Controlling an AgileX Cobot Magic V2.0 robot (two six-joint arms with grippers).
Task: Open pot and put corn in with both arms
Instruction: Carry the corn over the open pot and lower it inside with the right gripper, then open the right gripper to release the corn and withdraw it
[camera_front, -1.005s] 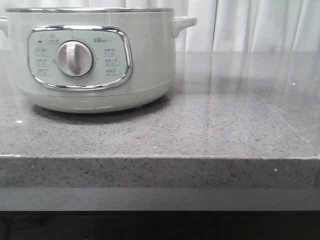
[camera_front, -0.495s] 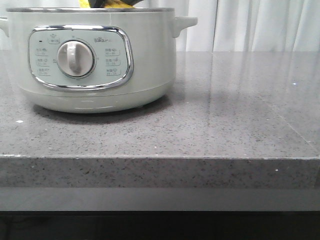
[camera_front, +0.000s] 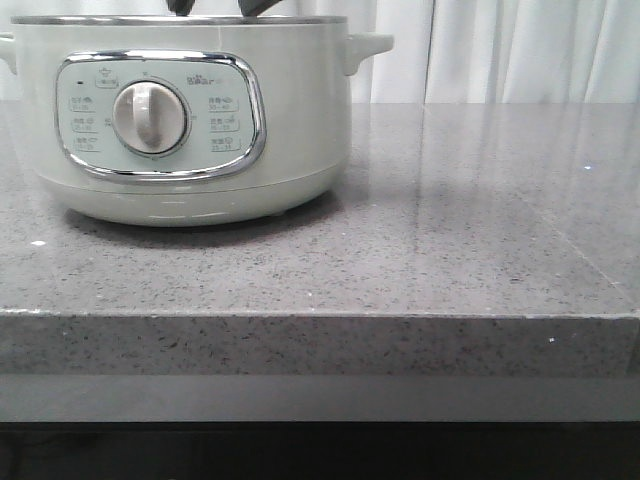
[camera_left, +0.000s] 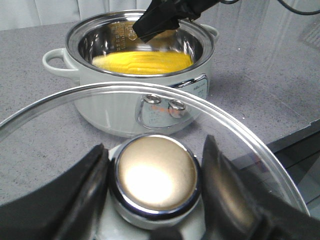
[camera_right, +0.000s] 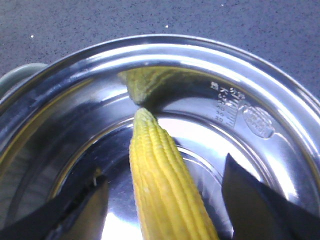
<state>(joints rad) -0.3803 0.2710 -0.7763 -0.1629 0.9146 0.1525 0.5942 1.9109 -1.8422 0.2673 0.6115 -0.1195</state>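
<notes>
The pale grey-green pot (camera_front: 200, 130) stands open at the counter's back left. The corn (camera_right: 160, 185), a yellow cob, lies on the steel bottom inside it, also visible in the left wrist view as corn (camera_left: 142, 62). My right gripper (camera_right: 162, 167) hangs open over the cob, with a gap on each side of it. In the left wrist view the right gripper (camera_left: 160, 22) sits above the pot's (camera_left: 100, 107) rim; only dark tips (camera_front: 215, 6) show in front. My left gripper (camera_left: 154, 145) is shut on the glass lid's (camera_left: 240, 130) round knob (camera_left: 155, 175), holding it aside.
The grey speckled counter (camera_front: 450, 220) stretches to the right of the pot, with its front edge (camera_front: 320, 315) near the camera. A white curtain (camera_front: 500, 50) hangs behind. The pot's side handle (camera_front: 365, 48) sticks out to the right.
Half a second ago the yellow cob showed at the pot's rim in the right gripper. Now it lies inside the pot, and only dark gripper tips show above the rim.
</notes>
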